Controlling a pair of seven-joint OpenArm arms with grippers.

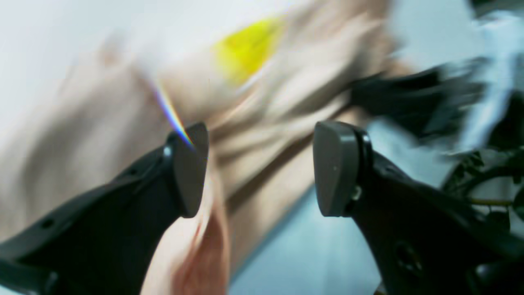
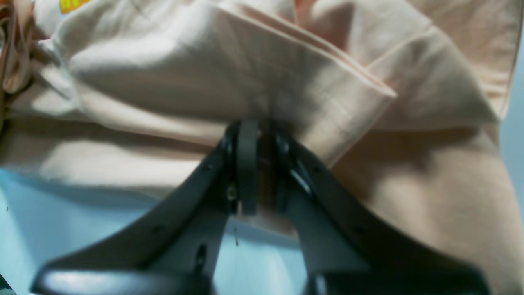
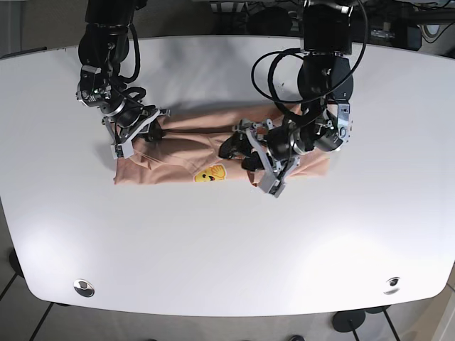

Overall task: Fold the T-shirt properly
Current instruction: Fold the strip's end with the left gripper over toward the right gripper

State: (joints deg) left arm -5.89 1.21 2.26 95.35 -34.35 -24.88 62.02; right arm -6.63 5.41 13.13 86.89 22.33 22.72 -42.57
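A peach T-shirt [image 3: 178, 145] with a yellow emoji print [image 3: 210, 173] lies bunched across the middle of the white table [image 3: 227, 249]. My right gripper [image 3: 146, 131], on the left in the base view, is shut on a fold of the shirt's cloth [image 2: 229, 82] at its left end [image 2: 258, 164]. My left gripper [image 3: 239, 153], on the right in the base view, is open just over the shirt's middle. Its wrist view is motion-blurred, showing the pads apart [image 1: 262, 164] with nothing between them, and the shirt [image 1: 123, 135] and yellow print [image 1: 245, 49] beyond.
The table's curved edges run around the whole scene. Two round metal fittings sit near the front edge, one left [image 3: 83, 287] and one right [image 3: 392, 285]. Cables and equipment [image 3: 398, 21] crowd the space behind the table.
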